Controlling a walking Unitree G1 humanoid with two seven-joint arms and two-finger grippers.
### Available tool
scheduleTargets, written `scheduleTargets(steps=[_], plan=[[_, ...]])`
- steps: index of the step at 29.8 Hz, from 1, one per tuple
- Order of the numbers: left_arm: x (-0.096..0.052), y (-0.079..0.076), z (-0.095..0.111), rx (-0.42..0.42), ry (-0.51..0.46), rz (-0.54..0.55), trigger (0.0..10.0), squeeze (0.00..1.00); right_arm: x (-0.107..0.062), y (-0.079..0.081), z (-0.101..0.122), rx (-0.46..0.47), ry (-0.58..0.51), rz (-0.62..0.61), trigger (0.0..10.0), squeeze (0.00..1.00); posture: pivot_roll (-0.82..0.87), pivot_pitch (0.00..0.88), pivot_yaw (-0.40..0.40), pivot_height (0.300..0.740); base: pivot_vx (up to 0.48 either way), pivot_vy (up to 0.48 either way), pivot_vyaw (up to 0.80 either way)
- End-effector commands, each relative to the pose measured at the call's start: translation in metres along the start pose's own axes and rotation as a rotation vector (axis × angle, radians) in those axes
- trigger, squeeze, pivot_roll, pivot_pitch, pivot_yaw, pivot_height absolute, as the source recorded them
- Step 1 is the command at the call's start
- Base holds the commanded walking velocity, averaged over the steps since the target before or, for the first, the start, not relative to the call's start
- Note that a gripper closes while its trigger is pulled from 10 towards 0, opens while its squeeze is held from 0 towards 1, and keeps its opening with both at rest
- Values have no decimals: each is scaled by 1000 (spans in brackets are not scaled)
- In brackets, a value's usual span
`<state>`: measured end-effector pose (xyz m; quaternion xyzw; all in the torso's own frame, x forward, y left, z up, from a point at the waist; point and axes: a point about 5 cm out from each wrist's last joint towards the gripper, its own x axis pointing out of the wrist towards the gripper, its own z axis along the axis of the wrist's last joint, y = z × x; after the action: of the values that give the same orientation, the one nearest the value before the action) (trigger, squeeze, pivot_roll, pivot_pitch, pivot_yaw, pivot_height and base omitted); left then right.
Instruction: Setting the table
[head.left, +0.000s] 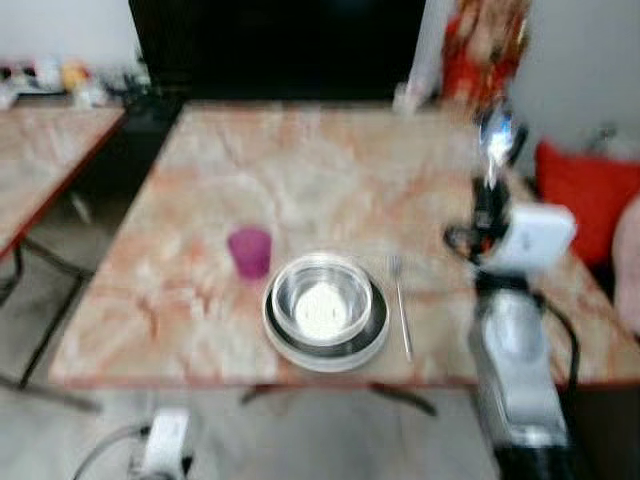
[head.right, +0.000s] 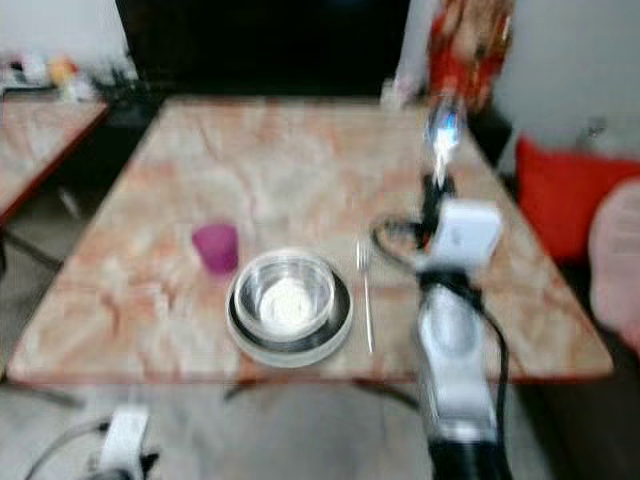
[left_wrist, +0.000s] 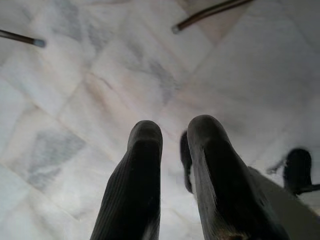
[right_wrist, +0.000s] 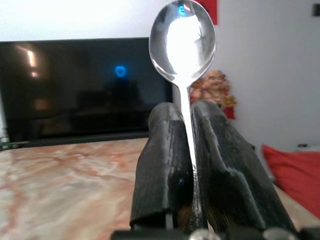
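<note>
I am in a home, in a living room. A big black TV screen (right_wrist: 85, 90) stands behind my pink marble surface (head.left: 300, 180). A red cushion (head.left: 585, 195) lies nearby, a little laughing statue (right_wrist: 215, 87) sits by the wall, and the floor has pale marble tiles (left_wrist: 100, 75).

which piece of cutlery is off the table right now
The spoon, clamped upright in the right tool; the fork lies flat beside the bowl.

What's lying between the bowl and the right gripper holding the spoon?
A fork lies on the table between the bowl and the right gripper, which holds the spoon upright. The left eye view shows it.
</note>
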<state>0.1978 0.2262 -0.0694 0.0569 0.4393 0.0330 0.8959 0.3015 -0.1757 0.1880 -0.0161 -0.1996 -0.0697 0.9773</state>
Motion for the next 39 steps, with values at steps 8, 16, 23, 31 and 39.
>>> scheduleTargets(steps=[8,16,23,31,39], plan=[[-1,7,-3,-5,19,11,10000,0,3,7,2,3,4,23,10000,0,61,0,-14,740,0,0,0],[-1,8,-4,-32,22,14,10000,0,4,8,2,-41,5,47,10000,0,62,0,-16,740,0,0,0],[-2,11,-6,-15,27,19,10000,0,4,5,0,-15,19,27,10000,0,62,0,-16,740,0,122,0],[-2,11,-7,-16,32,17,10000,0,9,-1,-3,-54,46,20,10000,0,60,0,-15,740,0,0,0],[-3,17,-9,4,35,21,10000,0,9,-2,-5,-58,62,27,10000,0,60,2,-14,740,0,230,0]])
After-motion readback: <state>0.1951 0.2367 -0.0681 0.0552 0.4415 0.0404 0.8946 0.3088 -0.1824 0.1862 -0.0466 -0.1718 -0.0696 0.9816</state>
